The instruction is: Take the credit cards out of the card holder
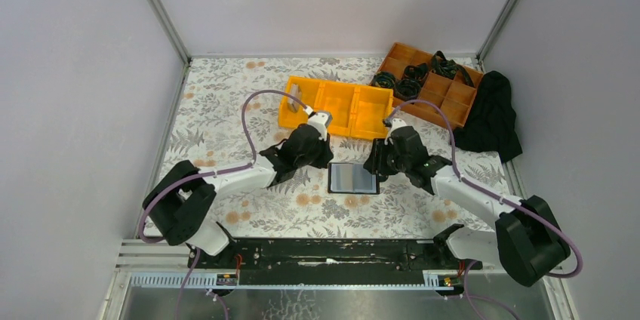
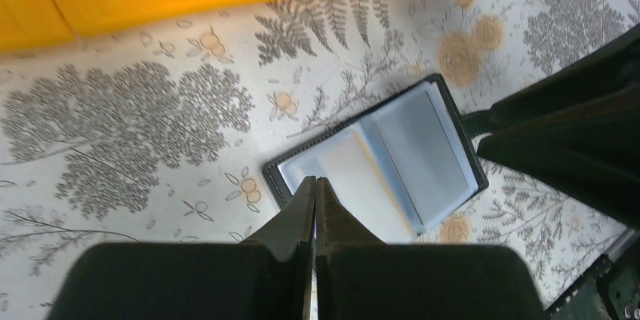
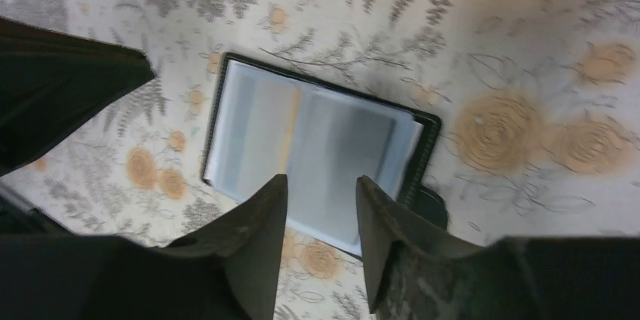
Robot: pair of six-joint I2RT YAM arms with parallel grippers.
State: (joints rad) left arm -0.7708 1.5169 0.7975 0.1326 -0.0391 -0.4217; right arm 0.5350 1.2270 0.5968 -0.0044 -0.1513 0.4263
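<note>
The black card holder [image 1: 353, 178] lies open flat on the flowered table between my two grippers. Its clear sleeves show pale grey cards; in the left wrist view the card holder [image 2: 385, 161] shows a whitish card [image 2: 361, 184] in one sleeve and a grey card [image 2: 424, 150] in the other. It also shows in the right wrist view [image 3: 317, 146]. My left gripper [image 2: 315, 180] is shut and empty, its tips over the holder's near edge. My right gripper [image 3: 322, 180] is open and empty, hovering over the holder's right page. In the top view the left gripper [image 1: 326, 161] and right gripper [image 1: 375, 163] flank it.
A yellow three-compartment bin [image 1: 336, 107] stands just behind the holder, a grey card-like thing in its left compartment [image 1: 296, 101]. An orange tray [image 1: 430, 82] with black cables sits at the back right, a black cloth [image 1: 492, 116] beside it.
</note>
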